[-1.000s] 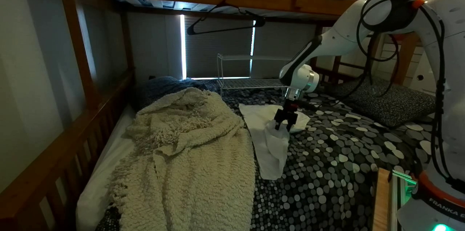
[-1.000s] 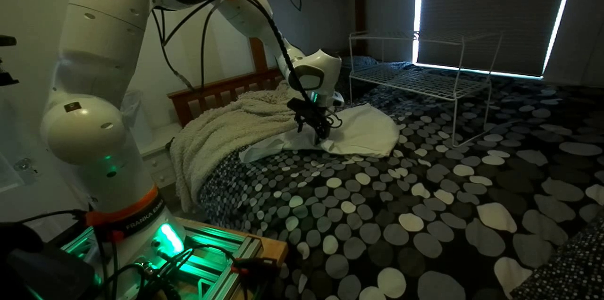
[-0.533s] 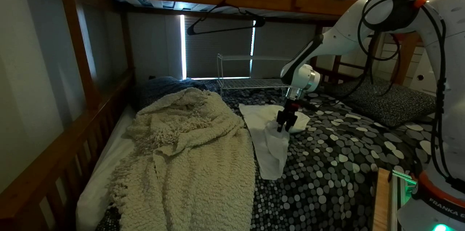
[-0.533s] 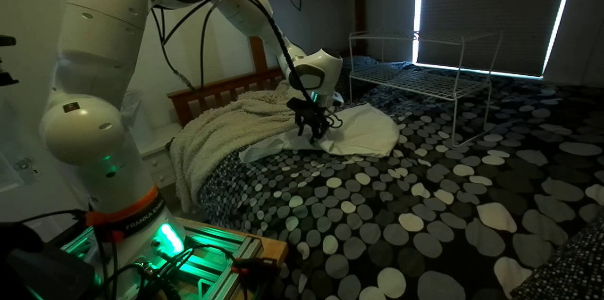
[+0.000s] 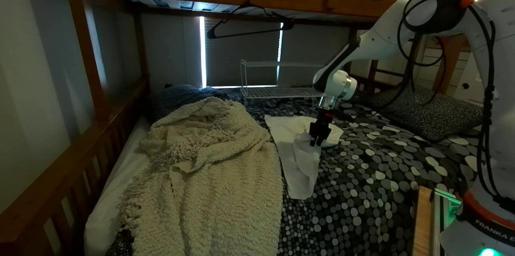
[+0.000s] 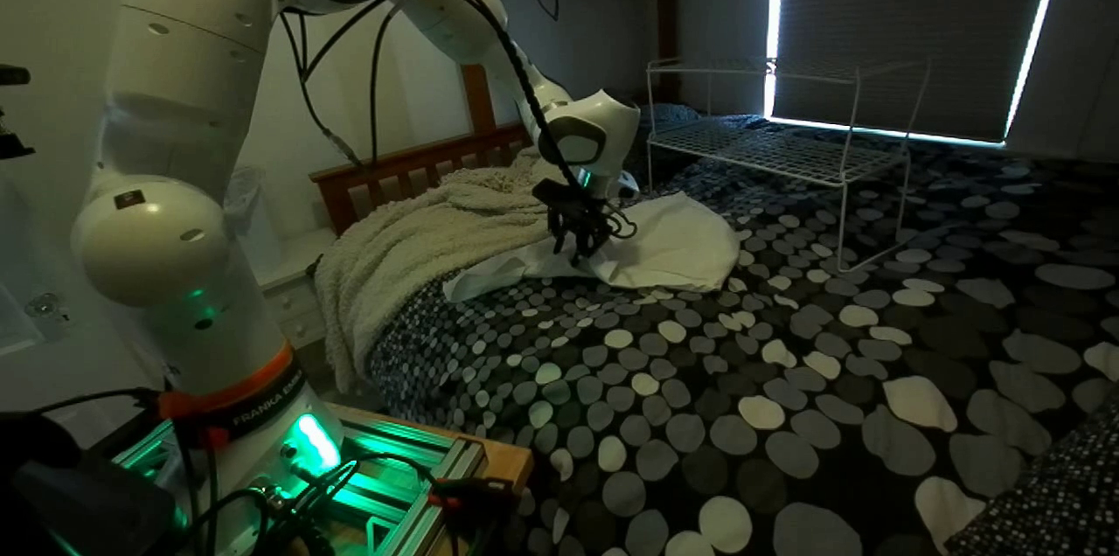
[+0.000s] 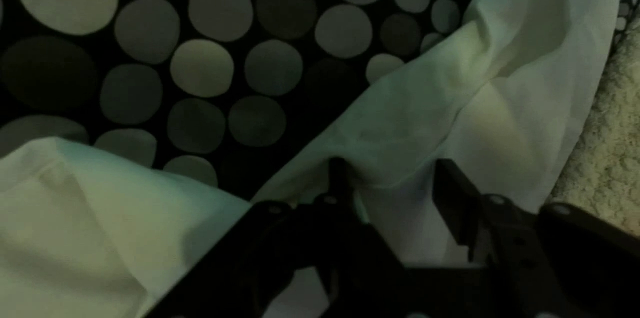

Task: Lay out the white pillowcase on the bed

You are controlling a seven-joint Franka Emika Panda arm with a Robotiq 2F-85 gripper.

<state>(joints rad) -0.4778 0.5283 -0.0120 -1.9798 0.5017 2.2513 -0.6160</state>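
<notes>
One pillowcase — one blanket — one bed

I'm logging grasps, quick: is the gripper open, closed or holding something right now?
Gripper: open, its fingers apart with the white pillowcase showing between them; whether they touch it cannot be told.

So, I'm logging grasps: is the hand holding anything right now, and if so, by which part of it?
Nothing seems held: in the wrist view the hand stands open, its fingers apart, with the white pillowcase showing between them.
</notes>
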